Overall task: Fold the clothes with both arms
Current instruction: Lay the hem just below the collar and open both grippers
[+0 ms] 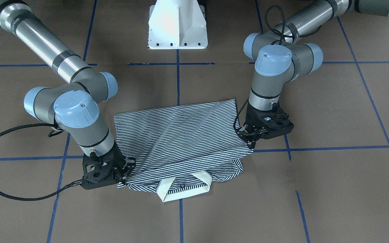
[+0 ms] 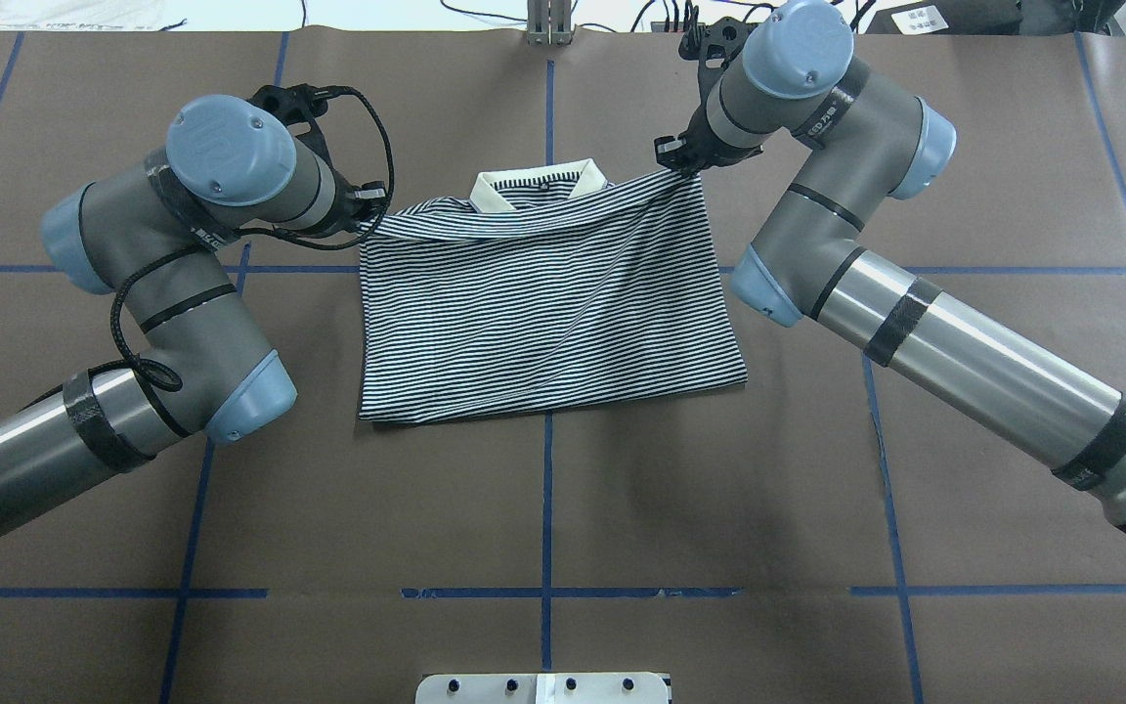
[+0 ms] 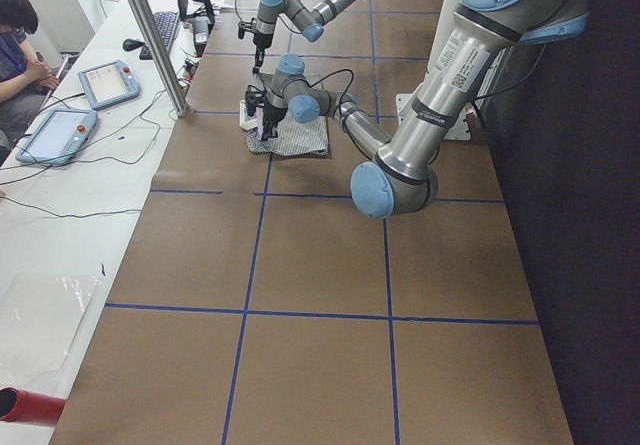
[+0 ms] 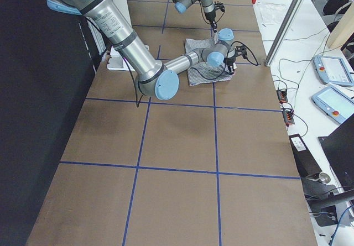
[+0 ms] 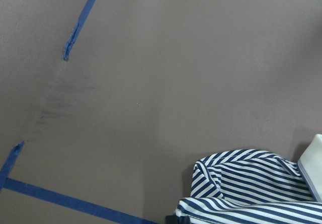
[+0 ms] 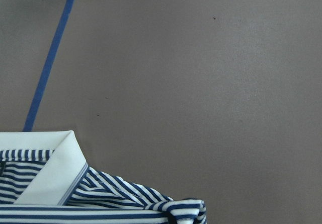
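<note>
Your black left gripper [image 2: 368,215] and right gripper [image 2: 677,166] each pinch a corner of the navy-striped, cream-collared polo shirt [image 2: 543,313].

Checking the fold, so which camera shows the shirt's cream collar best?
The exterior front-facing view: both flaps of the collar lie nearest that camera, though partly covered. Overhead shows it partly under the lifted shirt; the right wrist view shows one flap close up, the left wrist a sliver; side views show it tiny.

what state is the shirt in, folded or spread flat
Folded: the shirt is doubled up to its cream collar, left gripper and right gripper pinching its corners.
</note>
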Motion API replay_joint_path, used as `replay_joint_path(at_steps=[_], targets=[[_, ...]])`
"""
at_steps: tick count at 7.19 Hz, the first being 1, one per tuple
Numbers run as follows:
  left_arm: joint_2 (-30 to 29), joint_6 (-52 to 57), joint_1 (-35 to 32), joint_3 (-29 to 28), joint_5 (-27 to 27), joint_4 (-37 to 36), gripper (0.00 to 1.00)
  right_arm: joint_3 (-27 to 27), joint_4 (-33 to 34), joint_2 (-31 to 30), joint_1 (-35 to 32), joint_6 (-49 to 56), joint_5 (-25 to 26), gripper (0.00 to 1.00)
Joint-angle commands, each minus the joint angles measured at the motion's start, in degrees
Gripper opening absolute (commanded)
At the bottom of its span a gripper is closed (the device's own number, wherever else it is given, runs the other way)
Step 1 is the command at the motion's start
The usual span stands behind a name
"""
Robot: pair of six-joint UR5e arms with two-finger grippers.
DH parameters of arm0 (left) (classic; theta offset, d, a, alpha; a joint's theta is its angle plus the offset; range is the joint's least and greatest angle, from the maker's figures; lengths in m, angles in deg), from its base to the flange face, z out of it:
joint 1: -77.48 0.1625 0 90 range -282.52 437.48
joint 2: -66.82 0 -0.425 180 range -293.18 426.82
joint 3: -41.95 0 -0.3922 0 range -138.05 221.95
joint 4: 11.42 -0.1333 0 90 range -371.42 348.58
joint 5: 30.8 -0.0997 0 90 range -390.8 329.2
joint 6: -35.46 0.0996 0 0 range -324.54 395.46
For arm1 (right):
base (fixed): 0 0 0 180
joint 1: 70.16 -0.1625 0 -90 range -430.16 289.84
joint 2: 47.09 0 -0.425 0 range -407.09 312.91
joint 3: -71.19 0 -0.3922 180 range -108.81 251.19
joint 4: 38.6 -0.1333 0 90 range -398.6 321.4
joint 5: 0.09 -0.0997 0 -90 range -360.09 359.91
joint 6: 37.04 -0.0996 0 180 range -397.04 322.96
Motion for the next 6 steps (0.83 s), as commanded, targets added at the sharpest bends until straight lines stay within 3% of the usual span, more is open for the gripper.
replay_joint_path(at_steps=[1, 2, 3, 5, 6], targets=[[-0.19, -0.10, -0.28, -0.53, 0.00, 0.07, 0.00, 0.03, -1.38, -0.18, 0.63, -0.17, -0.09, 0.00], [-0.19, -0.02, -0.28, -0.53, 0.00, 0.07, 0.09, -0.06, -1.73, -0.36, 0.63, -0.26, -0.35, 0.29], [-0.27, 0.07, -0.19, -0.71, 0.00, 0.07, 0.99, 0.03, -2.08, -0.53, 0.55, -0.35, -0.44, 0.99], [-0.80, 0.42, -0.45, -0.53, 0.17, -0.02, 1.00, 2.12, -2.18, -1.93, 0.11, -0.52, -3.58, 1.00], [-0.98, 0.42, -0.54, -0.27, 0.35, -0.10, 1.00, 7.01, -1.92, -6.03, 0.19, -0.61, -4.47, 1.00]])
